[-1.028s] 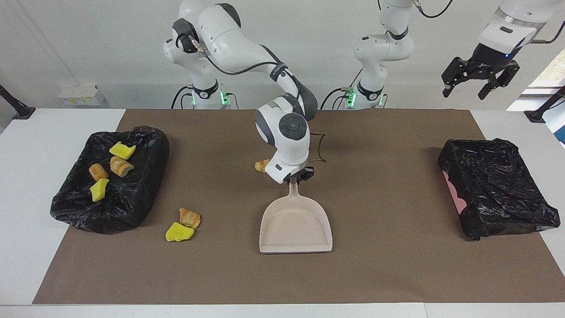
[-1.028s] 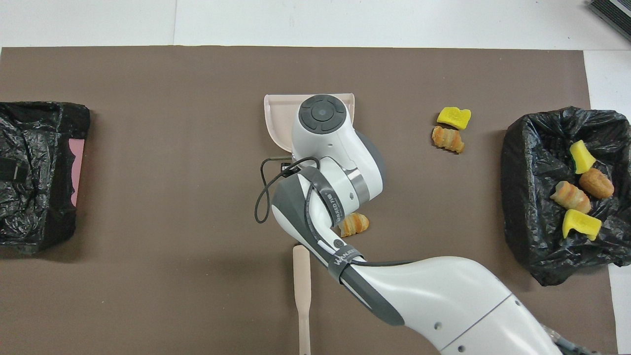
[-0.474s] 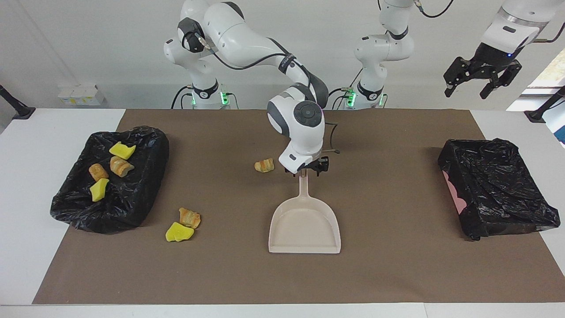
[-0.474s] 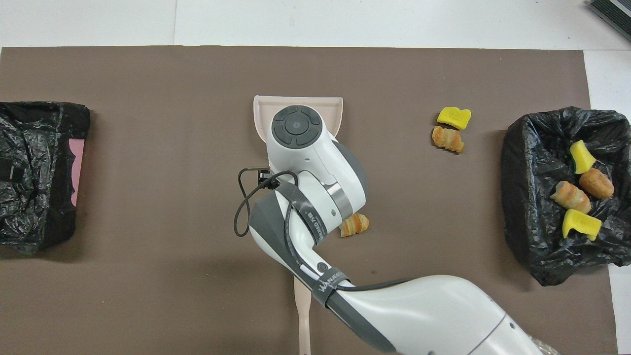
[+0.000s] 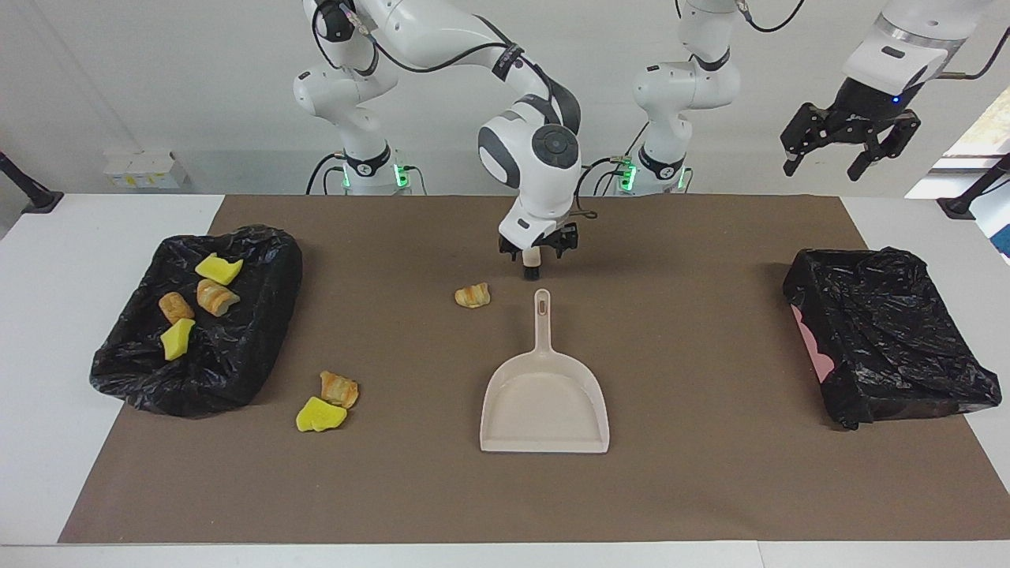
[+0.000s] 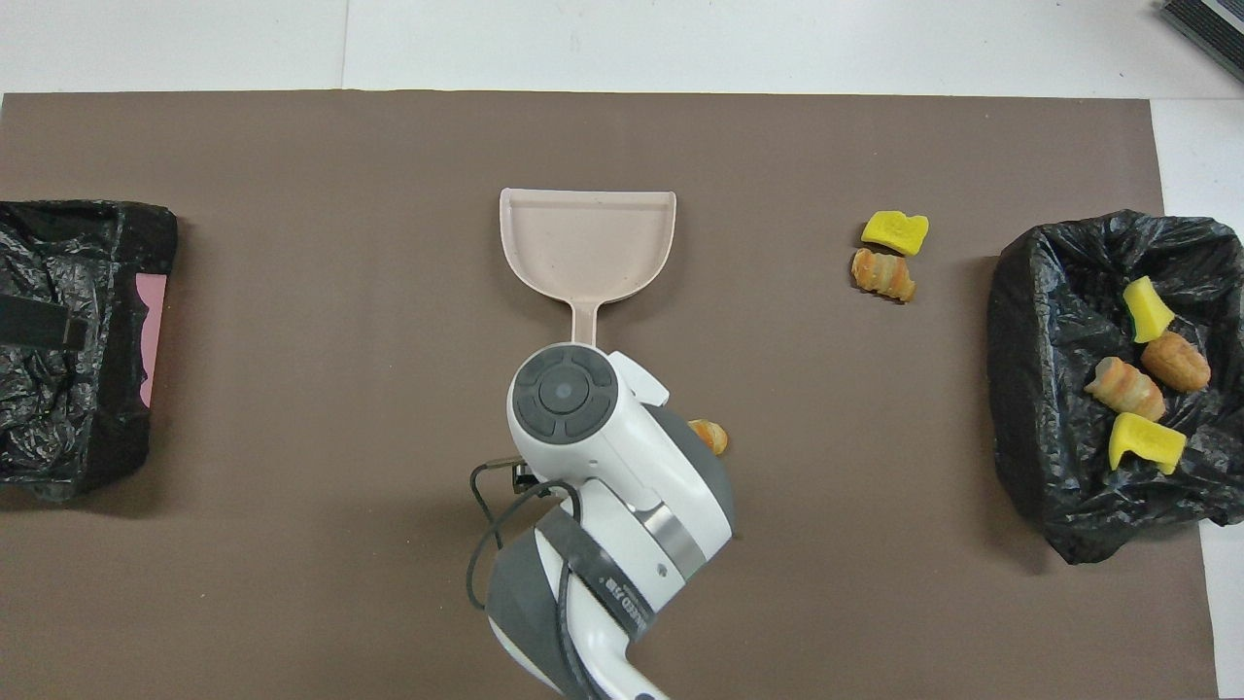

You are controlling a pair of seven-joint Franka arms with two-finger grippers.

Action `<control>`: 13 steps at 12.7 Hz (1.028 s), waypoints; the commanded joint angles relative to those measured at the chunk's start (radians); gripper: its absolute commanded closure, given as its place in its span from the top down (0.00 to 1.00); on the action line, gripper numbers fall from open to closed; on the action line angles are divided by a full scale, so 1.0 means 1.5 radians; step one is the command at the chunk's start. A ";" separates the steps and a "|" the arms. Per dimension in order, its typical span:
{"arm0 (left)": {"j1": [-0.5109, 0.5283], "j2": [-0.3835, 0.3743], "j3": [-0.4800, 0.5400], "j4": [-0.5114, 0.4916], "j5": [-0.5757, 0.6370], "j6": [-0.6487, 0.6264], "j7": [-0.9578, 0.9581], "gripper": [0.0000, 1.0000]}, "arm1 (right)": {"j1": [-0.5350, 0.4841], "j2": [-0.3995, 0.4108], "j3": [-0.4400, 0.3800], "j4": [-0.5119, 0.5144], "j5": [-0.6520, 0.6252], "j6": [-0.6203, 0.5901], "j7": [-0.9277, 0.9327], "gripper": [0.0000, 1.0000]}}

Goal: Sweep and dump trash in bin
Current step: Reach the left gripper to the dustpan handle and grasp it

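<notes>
Black plastic lines the bin [image 5: 201,319] at the right arm's end of the table, and I count four pieces of trash in it: two yellow sponge chunks [image 5: 218,269] and two brown bread-like lumps [image 5: 215,297]. Just outside that bin, on the brown mat [image 5: 710,473], a yellow chunk [image 5: 319,415] lies touching a tan pastry piece [image 5: 339,388]. Toward the middle, one more pastry piece [image 5: 473,296] sits alone on the mat, nearer to the robots than the beige dustpan [image 5: 544,394], which lies flat with its handle pointing at the robots. My right arm bends down from its base in a high arc, wrist pointing almost straight down, and the right gripper [image 5: 536,256] hangs over the mat just past the handle's tip, clear of it; its fingers stand apart and hold nothing. In the overhead view its wrist covers the handle's end and part of the lone pastry piece. Next comes a second black-lined bin [image 5: 888,335] at the left arm's end of the table. My left arm waits raised high over that end, the left gripper [image 5: 848,150] spread open and empty.
</notes>
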 commanded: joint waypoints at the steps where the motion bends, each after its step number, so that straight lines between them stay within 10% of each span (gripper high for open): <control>1: -0.060 -0.006 0.005 -0.062 -0.001 0.073 -0.009 1.00 | 0.034 -0.105 0.003 -0.155 0.048 0.051 0.018 1.00; 13: -0.331 0.212 0.006 -0.148 0.029 0.406 -0.339 1.00 | 0.117 -0.211 0.004 -0.368 0.148 0.168 0.140 0.67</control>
